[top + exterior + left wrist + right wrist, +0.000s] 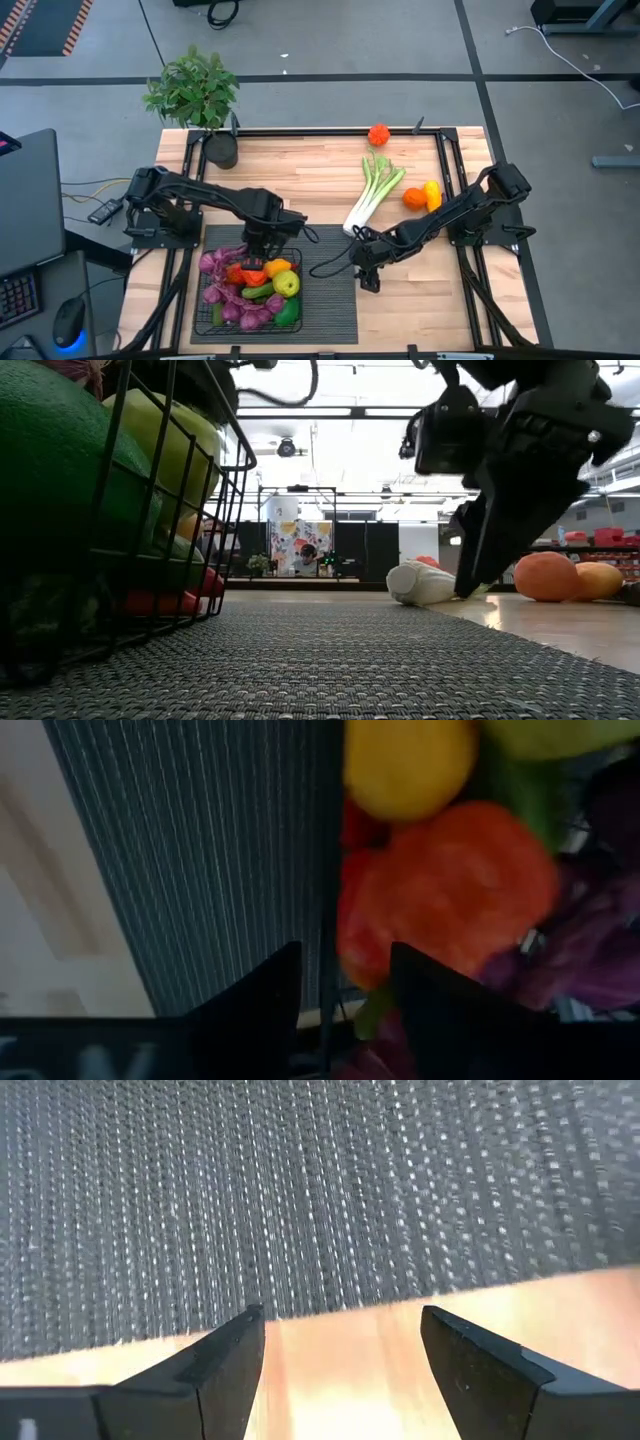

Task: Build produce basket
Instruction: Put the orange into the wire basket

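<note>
The black wire basket (210, 318) sits on the dark ribbed mat (330, 290) at the near left. It holds purple onions (215, 265), a green apple (287, 284), an orange pepper (450, 890), a lemon (405, 765) and green pieces. My left gripper (262, 252) hangs open over the middle of the basket's far edge, its fingers (270, 990) on either side of the rim wire (325, 870). My right gripper (368, 277) stands open and empty over the mat's right edge (340, 1305). A leek (375, 195), an orange (414, 198), a yellow fruit (432, 192) and a red fruit (378, 134) lie on the table.
A potted plant (195, 90) in a black pot (222, 150) stands at the table's far left corner. Bare wood shows to the right of the mat (420, 290) and at the far middle. In the low view the leek's white end (420, 582) lies just behind my right gripper (470, 580).
</note>
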Action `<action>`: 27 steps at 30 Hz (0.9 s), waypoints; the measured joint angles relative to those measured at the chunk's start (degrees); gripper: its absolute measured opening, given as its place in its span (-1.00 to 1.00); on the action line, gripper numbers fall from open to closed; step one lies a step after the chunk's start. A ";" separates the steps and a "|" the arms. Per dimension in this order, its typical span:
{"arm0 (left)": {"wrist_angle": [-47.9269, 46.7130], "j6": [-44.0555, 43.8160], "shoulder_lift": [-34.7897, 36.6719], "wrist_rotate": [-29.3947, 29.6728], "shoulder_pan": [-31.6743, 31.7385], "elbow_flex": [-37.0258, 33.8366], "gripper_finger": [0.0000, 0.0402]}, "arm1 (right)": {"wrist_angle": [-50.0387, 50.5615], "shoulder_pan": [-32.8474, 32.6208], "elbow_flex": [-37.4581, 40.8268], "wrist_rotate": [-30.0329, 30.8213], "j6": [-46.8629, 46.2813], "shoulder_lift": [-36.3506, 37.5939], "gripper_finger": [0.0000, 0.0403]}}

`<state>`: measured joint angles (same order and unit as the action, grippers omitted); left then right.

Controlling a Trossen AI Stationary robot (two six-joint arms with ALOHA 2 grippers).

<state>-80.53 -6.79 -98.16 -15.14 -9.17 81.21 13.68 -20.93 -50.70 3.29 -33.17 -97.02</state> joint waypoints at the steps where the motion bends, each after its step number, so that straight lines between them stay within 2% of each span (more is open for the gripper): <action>1: -0.10 -0.02 0.04 -0.01 0.00 1.07 -0.19 | -0.04 0.00 0.00 0.00 0.02 0.69 0.35; 9: -0.43 -1.58 0.07 1.67 0.00 11.18 -0.19 | 4.44 1.24 -0.04 1.64 -0.89 8.65 0.35; 15: -1.34 -2.23 0.07 9.59 0.34 22.12 -0.19 | 17.96 2.70 -0.04 6.48 -4.77 17.56 0.35; 17: 2.31 -3.94 0.07 13.36 0.93 25.85 -0.21 | 21.19 3.61 -0.04 8.31 -7.21 20.80 0.35; 20: 12.73 -6.63 0.18 19.39 2.11 29.33 -0.22 | 24.94 5.19 -0.04 9.97 -12.99 24.93 0.35; 24: 26.76 -14.34 -0.07 28.50 4.65 28.74 -0.22 | 28.77 6.76 -0.04 9.49 -22.10 28.27 0.35; 27: 31.22 -22.38 -1.48 30.37 7.73 26.87 -0.22 | 33.52 7.13 -0.04 8.79 -28.55 29.78 0.35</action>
<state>-49.31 -29.18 -99.63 15.23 -1.44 108.07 47.20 -13.80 -50.74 12.08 -61.72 -67.24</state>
